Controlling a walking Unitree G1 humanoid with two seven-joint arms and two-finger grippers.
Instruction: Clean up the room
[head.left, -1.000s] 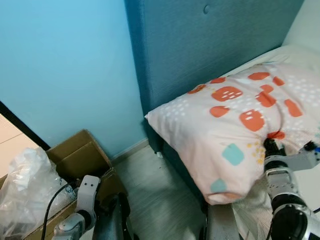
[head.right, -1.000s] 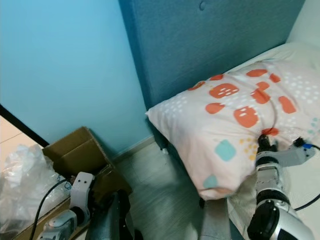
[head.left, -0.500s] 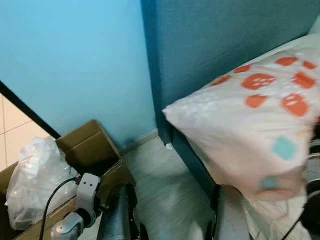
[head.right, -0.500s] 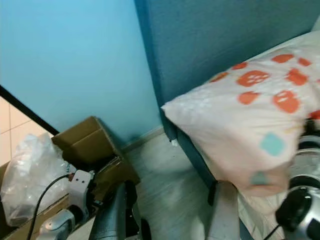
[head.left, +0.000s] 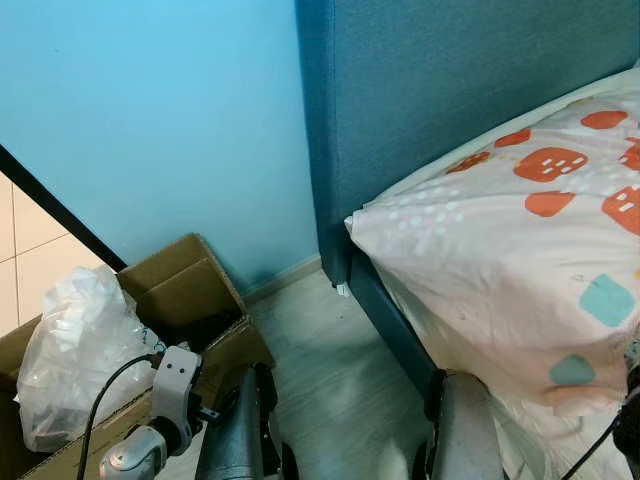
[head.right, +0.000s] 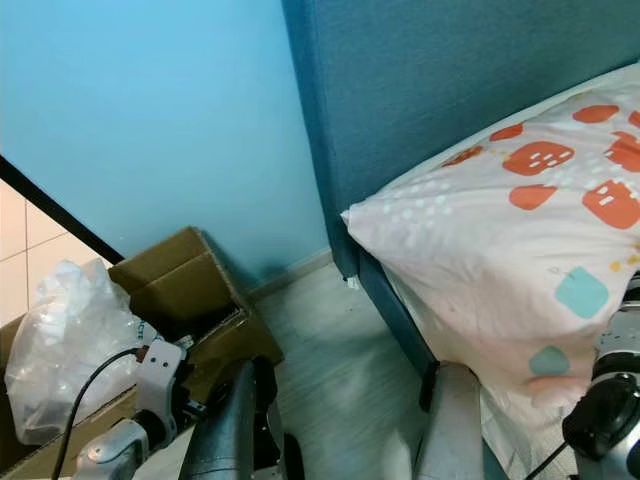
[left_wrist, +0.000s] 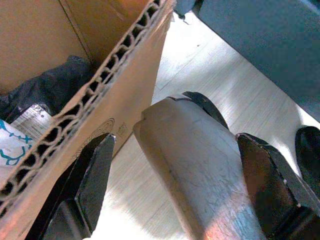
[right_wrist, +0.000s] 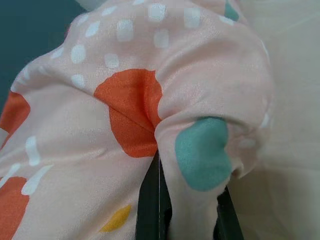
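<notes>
The right gripper has its two black fingers pinched tight on a fold of the pillow, the pink fabric bunching up between them so that only their lower parts show. The pillow, pale pink with orange and teal patches and small white dots, lies at the right of the scene on the bed, its corner reaching left to the bed's edge. Behind it, on the far side, stands the dark teal headboard, which meets the light blue wall on the left.

The left gripper hangs low at the near left with its fingers spread wide and nothing between them; through the gap one sees the robot's own grey leg and the pale wooden floor. Just beside it is the corrugated edge of a cardboard box, which sits on the floor against the blue wall. A crumpled clear plastic bag fills the left part of the box, and something dark lies inside it.
</notes>
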